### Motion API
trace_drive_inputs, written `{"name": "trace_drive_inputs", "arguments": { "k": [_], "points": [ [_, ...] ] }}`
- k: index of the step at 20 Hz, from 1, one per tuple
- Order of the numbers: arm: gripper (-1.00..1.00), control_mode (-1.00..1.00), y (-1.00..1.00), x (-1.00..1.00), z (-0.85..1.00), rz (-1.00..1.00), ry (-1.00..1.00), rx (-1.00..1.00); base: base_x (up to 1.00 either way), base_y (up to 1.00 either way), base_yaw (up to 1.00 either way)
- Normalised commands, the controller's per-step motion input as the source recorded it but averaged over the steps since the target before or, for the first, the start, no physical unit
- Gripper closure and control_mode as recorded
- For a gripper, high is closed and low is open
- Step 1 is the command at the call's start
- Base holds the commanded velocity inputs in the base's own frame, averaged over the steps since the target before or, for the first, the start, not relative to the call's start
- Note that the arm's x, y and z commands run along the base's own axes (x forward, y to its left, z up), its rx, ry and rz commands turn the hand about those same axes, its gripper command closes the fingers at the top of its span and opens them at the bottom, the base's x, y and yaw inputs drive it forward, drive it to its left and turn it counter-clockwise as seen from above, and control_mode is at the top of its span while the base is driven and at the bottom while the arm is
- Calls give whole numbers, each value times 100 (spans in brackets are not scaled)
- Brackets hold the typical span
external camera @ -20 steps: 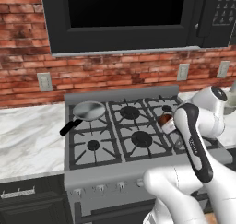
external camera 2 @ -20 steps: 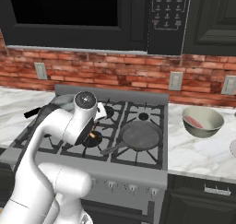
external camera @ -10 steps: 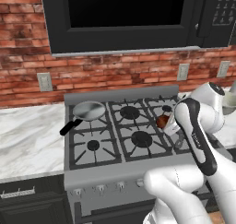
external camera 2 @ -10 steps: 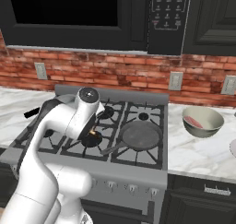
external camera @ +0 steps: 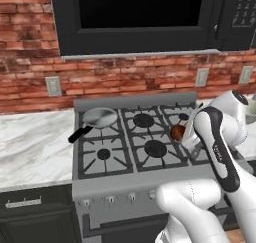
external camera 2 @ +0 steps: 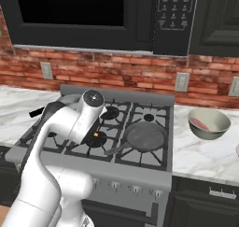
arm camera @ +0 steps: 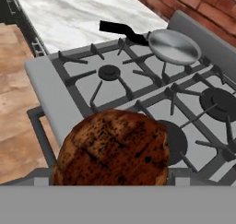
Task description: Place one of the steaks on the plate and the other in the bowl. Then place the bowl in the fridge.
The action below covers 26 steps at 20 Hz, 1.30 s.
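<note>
My end effector (external camera: 184,138) is clamped across a browned steak (arm camera: 113,149), held above the stove (arm camera: 46,75); the meat hides my fingertips. Ahead of it along the hand view sits a small open pan (arm camera: 174,45). The right base view adds a frying pan (external camera 2: 145,136) beside me and, farther off on the counter (external camera 2: 196,153), the bowl (external camera 2: 208,123) holding the second steak (external camera 2: 201,124).

Your arm (external camera: 216,152) rises from 5 o'clock in the left base view, folds at a round joint near 3 o'clock, and turns its wrist (external camera: 196,129) down toward the stove. In the right base view it climbs from 7 o'clock to the joint left of centre. Your jaws stand wide, clamped across a seared steak (arm camera: 113,149) that hides both fingertips in the hand view.
</note>
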Motion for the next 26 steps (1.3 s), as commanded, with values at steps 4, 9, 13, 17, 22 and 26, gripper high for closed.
{"name": "trace_drive_inputs", "arguments": {
  "k": [4,9,13,17,22,26],
  "points": [
    [100,100,0,0,0,0,0,0,-39,-3,5],
    [100,100,0,0,0,0,0,0,-11,-25,2],
    [100,100,0,0,0,0,0,0,-16,-55,1],
    [100,100,0,0,0,0,0,0,-32,-52,1],
    [100,100,0,0,0,0,0,0,-20,-53,1],
    [100,100,0,0,0,0,0,0,-2,-56,3]
  ]
}}
